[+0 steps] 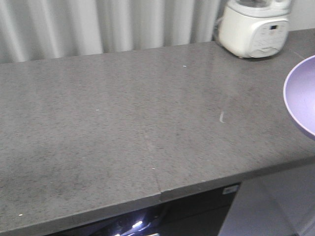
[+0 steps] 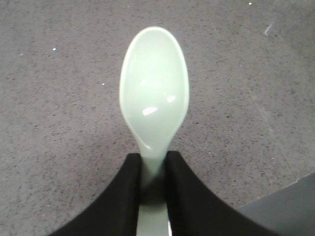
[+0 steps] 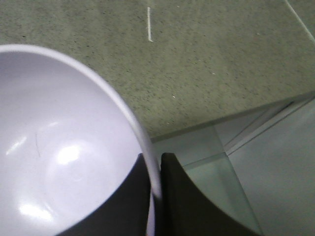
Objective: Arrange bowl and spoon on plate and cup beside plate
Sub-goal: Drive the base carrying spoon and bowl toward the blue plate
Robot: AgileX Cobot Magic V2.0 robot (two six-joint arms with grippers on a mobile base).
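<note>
**Spoon and bowl gripped above the counter; nothing yet set down**

The pale green spoon is clamped by its handle between the closed jaws of the left gripper, scoop pointing away over the grey counter. The rim of the lavender bowl is pinched by the jaws of the right gripper, and the bowl is seen at the counter's right end, near its front edge. A white appliance is seen at the back of the counter. Neither the plate nor the cup is shown in any view, so their places cannot be told. The task is judged to be at an early stage: both pieces are picked up, but placing the bowl and spoon on the plate and the cup beside it is not yet done.
</note>
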